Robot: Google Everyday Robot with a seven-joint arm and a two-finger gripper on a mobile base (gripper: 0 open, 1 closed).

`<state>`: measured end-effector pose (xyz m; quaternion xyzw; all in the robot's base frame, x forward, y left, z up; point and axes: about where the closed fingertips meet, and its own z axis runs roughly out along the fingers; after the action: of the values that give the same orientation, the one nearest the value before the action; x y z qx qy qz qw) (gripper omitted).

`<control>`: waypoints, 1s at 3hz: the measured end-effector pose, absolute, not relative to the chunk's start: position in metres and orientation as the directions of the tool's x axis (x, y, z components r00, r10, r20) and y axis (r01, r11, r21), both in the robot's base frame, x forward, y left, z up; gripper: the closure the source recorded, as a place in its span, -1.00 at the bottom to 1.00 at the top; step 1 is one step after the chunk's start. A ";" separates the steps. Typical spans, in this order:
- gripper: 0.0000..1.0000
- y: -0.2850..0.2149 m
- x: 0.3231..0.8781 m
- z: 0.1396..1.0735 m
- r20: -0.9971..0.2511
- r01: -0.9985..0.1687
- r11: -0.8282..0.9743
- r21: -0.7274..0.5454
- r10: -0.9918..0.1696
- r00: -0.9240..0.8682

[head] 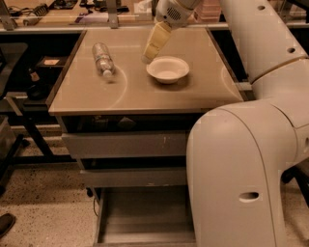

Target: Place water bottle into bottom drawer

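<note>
The water bottle (102, 59) lies on its side on the beige cabinet top (140, 91), at the back left, cap toward the front. My gripper (147, 57) hangs above the top between the bottle and the white round bowl (167, 69), just left of the bowl's rim and well right of the bottle. It holds nothing. The bottom drawer (140, 224) is pulled out below the cabinet, showing a plain grey floor; my arm hides its right part.
Two grey-fronted drawers (125, 144) sit shut above the bottom drawer. My large white arm (246, 159) fills the right side of the view. A cluttered bench (58, 12) runs behind the cabinet. Black frames (19, 96) stand to the left.
</note>
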<state>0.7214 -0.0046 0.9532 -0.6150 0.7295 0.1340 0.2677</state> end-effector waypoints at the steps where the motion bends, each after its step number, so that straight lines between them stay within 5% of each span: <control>1: -1.00 0.015 0.724 0.943 -0.535 -0.970 0.208 -0.122 -0.837 -0.112; 3: -1.00 0.078 0.735 0.906 -0.514 -0.993 0.112 -0.046 -0.855 -0.072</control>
<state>0.7354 0.0782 0.9059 -0.6467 0.7142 0.1615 0.2139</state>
